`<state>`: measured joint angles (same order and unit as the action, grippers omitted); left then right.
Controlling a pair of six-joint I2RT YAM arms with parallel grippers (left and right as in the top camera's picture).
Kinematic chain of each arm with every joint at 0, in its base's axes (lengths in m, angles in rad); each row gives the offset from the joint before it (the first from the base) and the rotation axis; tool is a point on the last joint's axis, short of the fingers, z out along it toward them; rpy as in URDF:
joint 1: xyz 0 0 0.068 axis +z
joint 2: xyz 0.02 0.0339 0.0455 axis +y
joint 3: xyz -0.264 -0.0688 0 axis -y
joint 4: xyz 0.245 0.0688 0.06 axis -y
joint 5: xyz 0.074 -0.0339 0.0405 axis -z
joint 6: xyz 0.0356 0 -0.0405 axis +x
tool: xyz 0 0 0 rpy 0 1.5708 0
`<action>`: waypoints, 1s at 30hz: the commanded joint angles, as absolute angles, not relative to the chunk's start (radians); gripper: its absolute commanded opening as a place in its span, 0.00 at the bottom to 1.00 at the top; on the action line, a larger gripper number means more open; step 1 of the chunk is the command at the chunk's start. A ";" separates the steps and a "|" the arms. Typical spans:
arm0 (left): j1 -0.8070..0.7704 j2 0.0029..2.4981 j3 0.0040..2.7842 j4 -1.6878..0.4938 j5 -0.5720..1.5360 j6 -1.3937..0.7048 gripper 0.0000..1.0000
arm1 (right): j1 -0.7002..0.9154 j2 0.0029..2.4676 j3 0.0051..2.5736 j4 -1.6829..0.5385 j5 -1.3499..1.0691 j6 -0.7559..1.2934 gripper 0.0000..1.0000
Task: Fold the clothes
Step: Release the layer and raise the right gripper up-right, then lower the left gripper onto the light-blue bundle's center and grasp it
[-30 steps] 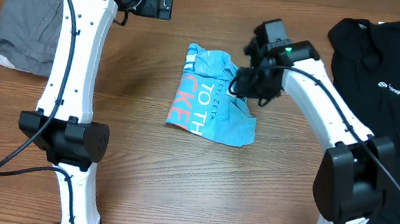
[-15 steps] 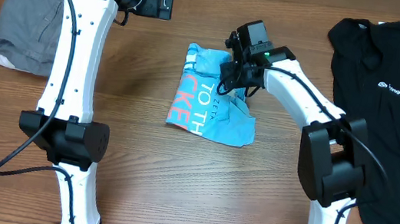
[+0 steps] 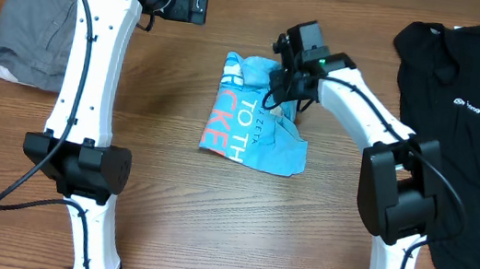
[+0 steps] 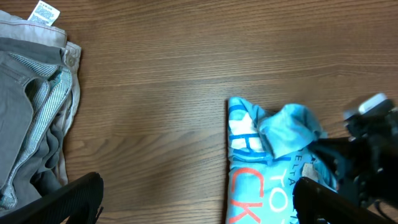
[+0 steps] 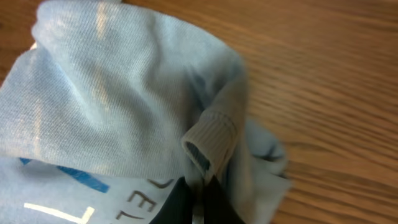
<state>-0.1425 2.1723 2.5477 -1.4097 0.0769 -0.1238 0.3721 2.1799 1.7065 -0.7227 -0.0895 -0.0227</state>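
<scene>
1. The T-shirt lies crumpled around mid-table. It is a loose blue bundle with coral and white letters facing up, and I'd say it's nowhere near folded.
2. The right gripper is down at the bundle's far right corner. Its wrist view shows the tips pinched together on a fold of blue cloth, just below a ribbed edge.
3. The left gripper hangs over the far side of the table, well apart from the T-shirt. Its jaws are spread wide and hold nothing.
4. This looks like thin cotton, light and limp. I'd expect it to drape and trail from a pinch rather than keep any shape. It seems neither fragile nor slippery, though one pinch could easily take two layers at once.
5. The ribbed edge and the hems look like the best places to grip, since they're thicker and easy to find. Holding two corners, one per gripper, would probably let it hang open and lie flat.
6. The table is smooth, flat wood grain, so the cloth should slide when dragged. Bare wood shows on every side of the bundle.
7. Grey clothes are heaped at the far left, and a black shirt is spread at the right. Neither touches the T-shirt, but a wide sweep by the right arm might snag the black one.
</scene>
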 commanded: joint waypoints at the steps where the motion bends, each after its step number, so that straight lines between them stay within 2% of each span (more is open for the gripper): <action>1: -0.144 2.186 2.554 -1.409 0.070 -0.108 1.00 | 0.328 2.177 1.775 -0.723 -0.079 -0.023 0.04; 8: -0.144 2.186 2.554 -1.409 0.069 -0.108 1.00 | 0.250 2.177 1.802 -0.674 -0.080 -0.023 0.05; 9: -0.144 2.186 2.554 -1.409 0.069 -0.108 1.00 | 0.238 2.177 1.802 -0.656 -0.079 -0.023 0.24; 10: -0.144 2.186 2.554 -1.409 0.069 -0.108 1.00 | 0.230 2.177 1.802 -0.644 -0.079 -0.023 0.49; 11: -0.144 2.186 2.554 -1.409 0.069 -0.108 1.00 | 0.221 2.177 1.802 -0.632 -0.079 -0.020 0.79; 12: -0.144 2.186 2.554 -1.409 0.069 -0.108 1.00 | 0.212 2.177 1.802 -0.623 -0.079 -0.010 0.93; 13: -0.144 2.186 2.554 -1.409 0.069 -0.108 1.00 | 0.203 2.177 1.802 -0.617 -0.079 0.005 0.98; 17: -0.144 2.186 2.554 -1.410 0.069 -0.108 1.00 | 0.168 2.177 1.802 -0.622 -0.099 0.068 0.99; 25: -0.144 2.188 2.554 -1.410 0.070 -0.108 1.00 | 0.157 2.181 1.800 -0.651 -0.241 0.075 0.73; 30: -0.144 2.188 2.546 -1.409 0.070 -0.108 1.00 | 0.163 2.207 1.800 -0.744 -0.241 0.130 0.64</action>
